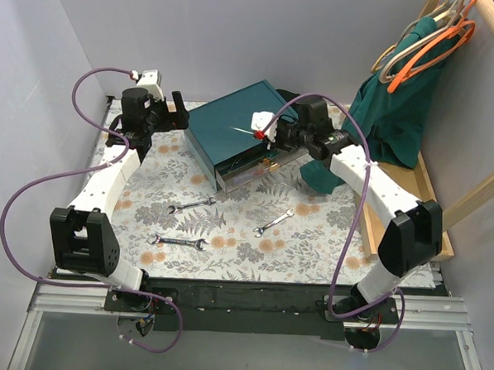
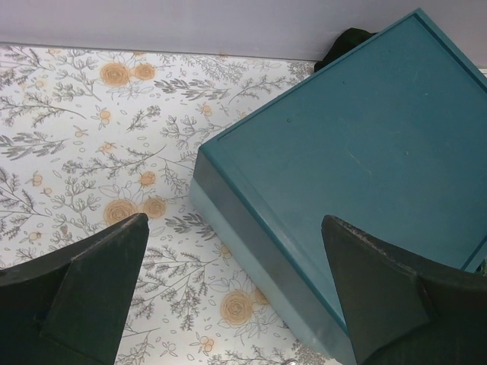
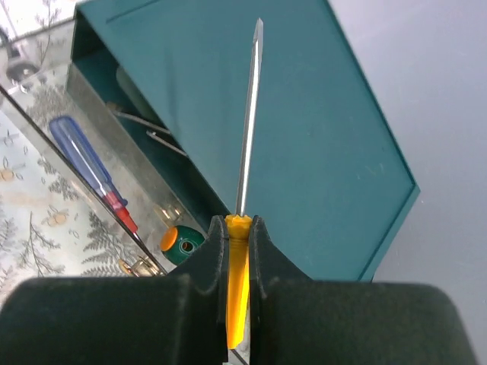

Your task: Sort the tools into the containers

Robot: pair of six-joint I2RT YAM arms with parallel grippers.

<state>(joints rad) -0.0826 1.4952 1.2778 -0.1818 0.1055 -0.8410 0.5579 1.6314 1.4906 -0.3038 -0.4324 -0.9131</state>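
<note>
- Right gripper (image 3: 238, 228) is pinched on the orange-yellow handle of a screwdriver (image 3: 247, 129), one finger pressed to each side.
- The shaft juts straight out past the fingertips, over the lid of the box (image 3: 319, 144). Cannot tell whether the tip touches the lid.
- The box sits skewed on the mat (image 1: 226, 258), mid-table. A drawer (image 1: 249, 173) is pulled out on its near-right side.
- Right wrist view: a blue screwdriver (image 3: 80, 152) lies lengthwise in the open drawer. A green handle (image 3: 181, 239) with an orange butt lies near the drawer front.
- Thin metal shafts lie in a teal compartment just behind. Cannot tell which drawer that is.
- Three wrenches lie flat on the mat in front of the box, apart from one another: far wrench (image 1: 190, 205), right wrench (image 1: 273, 222), near wrench (image 1: 178, 242).
- Left gripper (image 1: 182, 114) is spread wide and holds nothing, just beside the box's left corner.
- Left wrist view: the fingers (image 2: 84, 296) frame mat and box edge, touching neither.
- A green cloth (image 1: 400, 102) and hangers (image 1: 428, 45) are at the far right, above a wooden tray (image 1: 434, 220).
</note>
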